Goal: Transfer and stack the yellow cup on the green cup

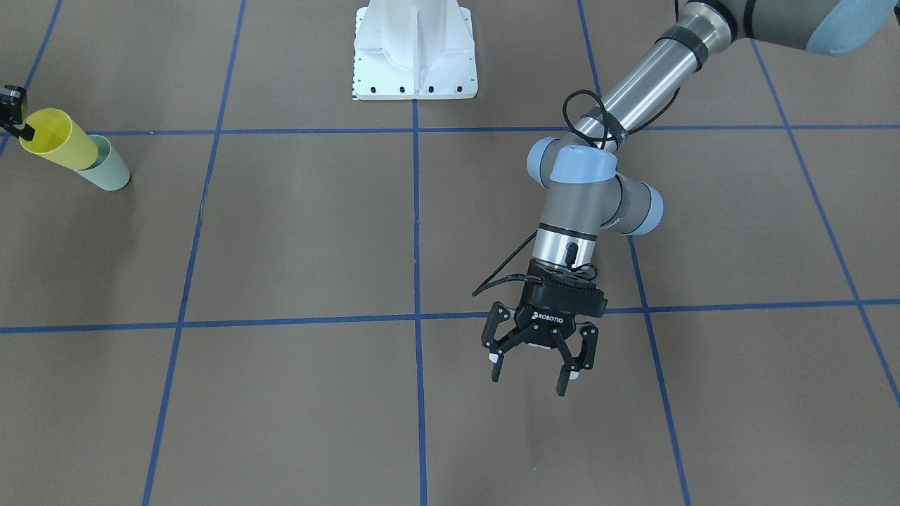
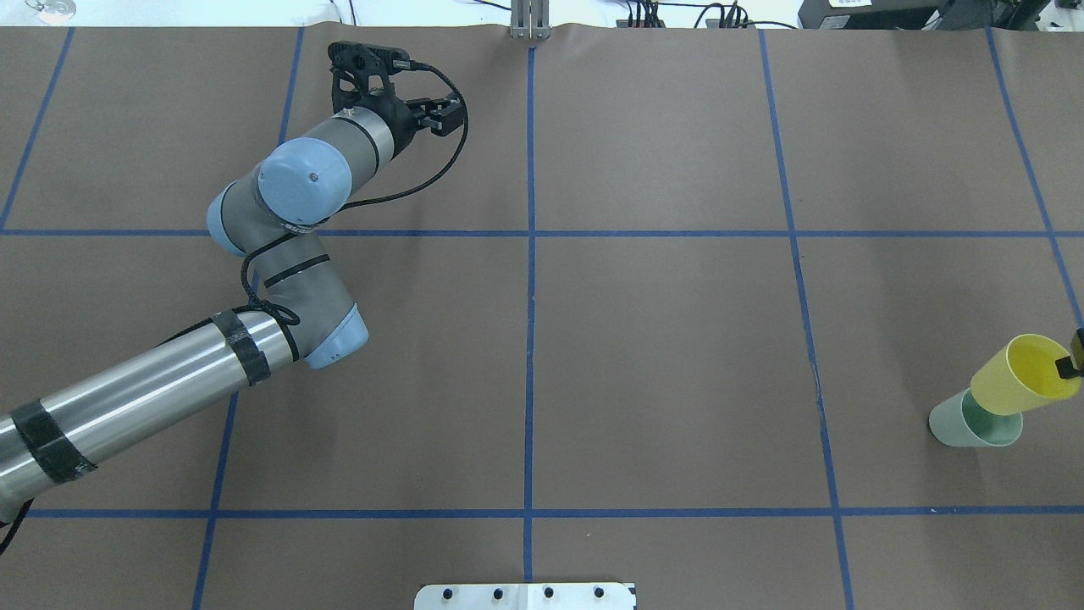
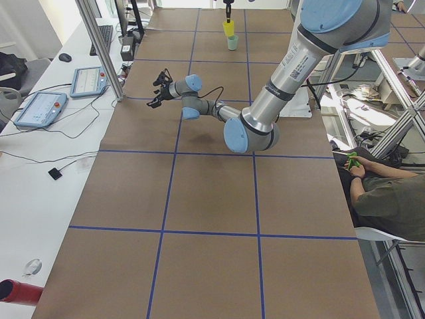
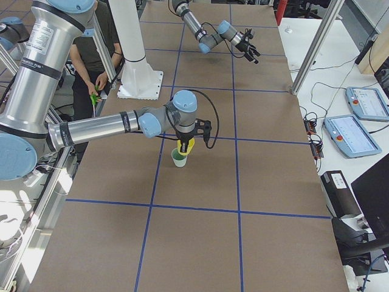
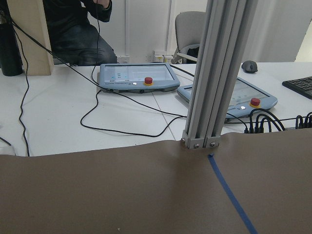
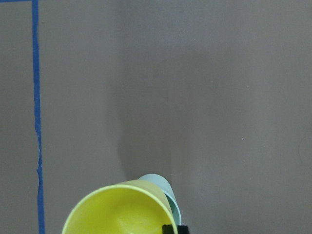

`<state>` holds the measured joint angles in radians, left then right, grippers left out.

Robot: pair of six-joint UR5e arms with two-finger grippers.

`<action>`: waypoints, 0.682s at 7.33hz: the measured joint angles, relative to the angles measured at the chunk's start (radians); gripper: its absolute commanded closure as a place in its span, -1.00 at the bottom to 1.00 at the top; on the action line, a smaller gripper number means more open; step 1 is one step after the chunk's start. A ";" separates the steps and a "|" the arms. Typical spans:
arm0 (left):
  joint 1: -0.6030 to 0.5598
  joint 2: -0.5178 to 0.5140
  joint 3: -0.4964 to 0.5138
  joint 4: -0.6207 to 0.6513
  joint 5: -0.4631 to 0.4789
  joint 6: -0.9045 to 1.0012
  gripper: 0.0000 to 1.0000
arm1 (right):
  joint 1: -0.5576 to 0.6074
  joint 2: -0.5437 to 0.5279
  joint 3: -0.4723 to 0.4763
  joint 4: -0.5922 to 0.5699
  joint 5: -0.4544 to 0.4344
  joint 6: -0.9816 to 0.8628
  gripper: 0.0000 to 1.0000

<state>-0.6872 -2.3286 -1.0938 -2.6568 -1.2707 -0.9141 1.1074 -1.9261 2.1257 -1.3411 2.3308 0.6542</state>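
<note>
The yellow cup (image 1: 60,140) sits tilted, its base above the mouth of the green cup (image 1: 109,172), which stands on the table at the robot's far right. Both show in the overhead view: the yellow cup (image 2: 1012,385) and the green cup (image 2: 961,422). My right gripper (image 1: 17,116) is mostly out of frame and grips the yellow cup's rim; one fingertip (image 6: 170,229) shows inside the rim in the right wrist view. My left gripper (image 1: 534,369) is open and empty, far from the cups, above the table near its far edge.
The white robot base (image 1: 415,49) stands midway along the table's edge. An aluminium post (image 5: 209,73) rises at the table's far edge in front of the left gripper, with control pendants (image 5: 136,78) behind it. A seated person (image 3: 385,193) is beside the table.
</note>
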 measured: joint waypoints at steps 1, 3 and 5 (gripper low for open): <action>0.000 0.000 0.000 0.000 -0.001 0.000 -0.99 | -0.002 -0.001 -0.002 -0.001 0.011 0.000 1.00; 0.001 0.000 0.000 0.000 -0.001 0.000 -0.99 | -0.012 -0.004 -0.006 -0.001 0.022 -0.001 1.00; 0.003 0.001 0.000 -0.001 0.000 -0.002 -0.99 | -0.020 -0.009 -0.009 -0.001 0.024 -0.002 1.00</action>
<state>-0.6840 -2.3276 -1.0938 -2.6578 -1.2707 -0.9163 1.0873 -1.9352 2.1164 -1.3422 2.3545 0.6518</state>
